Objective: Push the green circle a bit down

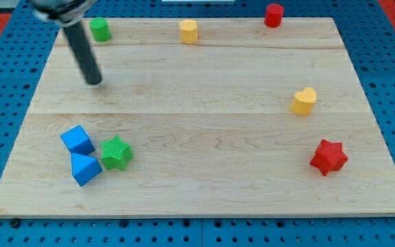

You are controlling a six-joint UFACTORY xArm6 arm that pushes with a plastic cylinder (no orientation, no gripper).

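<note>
Tip [95, 81] bare, touching nothing, sits near side of green circle [99, 29], slightly left. Needs to get round to far side before pushing down.

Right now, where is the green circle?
The green circle sits at the board's top edge near the view's top-left corner, left of the yellow block. My tip is just below it, not touching.
</note>
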